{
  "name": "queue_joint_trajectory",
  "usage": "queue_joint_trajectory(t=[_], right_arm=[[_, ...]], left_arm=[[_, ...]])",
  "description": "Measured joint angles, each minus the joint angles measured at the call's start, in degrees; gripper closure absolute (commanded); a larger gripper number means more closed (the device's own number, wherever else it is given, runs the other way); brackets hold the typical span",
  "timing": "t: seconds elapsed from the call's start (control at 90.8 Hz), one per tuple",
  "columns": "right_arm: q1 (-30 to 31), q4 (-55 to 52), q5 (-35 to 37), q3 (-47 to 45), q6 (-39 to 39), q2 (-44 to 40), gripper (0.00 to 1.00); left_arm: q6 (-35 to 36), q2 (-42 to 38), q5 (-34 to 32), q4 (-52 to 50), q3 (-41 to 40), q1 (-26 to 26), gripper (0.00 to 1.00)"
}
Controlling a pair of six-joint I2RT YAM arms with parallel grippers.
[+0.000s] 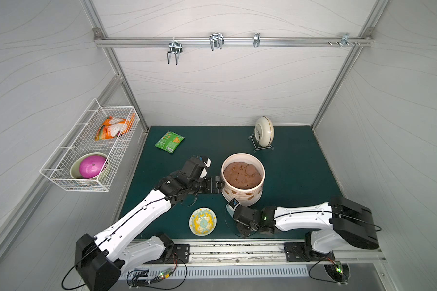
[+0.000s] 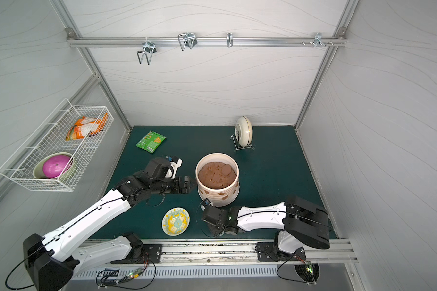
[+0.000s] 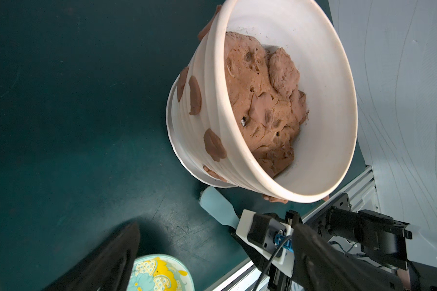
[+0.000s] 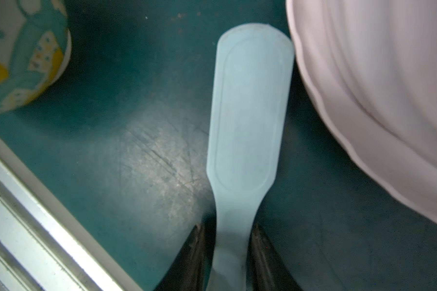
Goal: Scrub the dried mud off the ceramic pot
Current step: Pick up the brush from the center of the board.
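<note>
The right wrist view is showing the ceramic pot blurred and cut off at the frame edge. In both top views the wrist housing is hiding the right gripper's fingers.

The right gripper is straddling the narrow handle of the light-blue paddle tool, its jaws nearly closed. A thin dark gap is showing beside one finger, so firm clamping cannot be determined. The tool head is lying on the green mat just beside the pot's base; contact cannot be determined.

The pot is standing mid-mat, holding a brown soil mass. The left gripper is standing fully spread and holding nothing, its tips just beside the pot's wall. Dried mud patches are clinging to the ribbed wall facing that gripper.
</note>
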Motion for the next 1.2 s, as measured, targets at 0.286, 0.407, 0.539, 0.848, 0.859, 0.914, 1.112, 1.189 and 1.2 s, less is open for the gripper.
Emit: queue_joint_trajectory(t=[0.286,0.407,0.539,0.848,0.859,0.914,1.112,1.189,1.2], right_arm=[[0.35,-0.39,0.28,1.88,-0.96,1.81,0.88],[1.38,-0.44,1.05,1.88,-1.62,1.70,0.89],[2.51,-1.33,1.68,1.90,-3.37,-0.70,0.91],[2.91,-3.87,3.61,5.99,-9.33,-15.45,0.92],[2.89,-4.04,3.72,6.27,-9.79,-15.80,0.92],[2.38,-4.74,4.02,7.74,-11.32,-17.25,0.93],[-0.70,-6.62,4.09,11.23,-17.44,-19.63,0.93],[-2.14,-7.02,3.67,12.00,-19.21,-20.20,0.93],[-2.36,-7.10,3.56,12.11,-19.30,-20.24,0.93]], left_arm=[[0.04,0.00,-0.22,-0.55,0.00,0.00,0.00],[0.04,-0.13,-0.55,-1.05,0.00,0.00,0.00],[-0.24,-1.38,-0.85,-1.22,0.00,0.00,0.00],[-3.78,-5.05,2.64,-1.18,0.00,0.00,0.04],[-4.04,-5.05,2.97,-1.14,0.00,0.00,0.04],[-5.07,-5.05,4.57,-0.66,-0.04,0.00,0.05],[-11.80,-6.12,9.84,4.68,-1.57,0.00,0.15],[-14.82,-6.58,11.13,6.71,-2.64,0.00,0.19],[-15.17,-6.69,11.30,7.08,-2.82,0.00,0.20]])
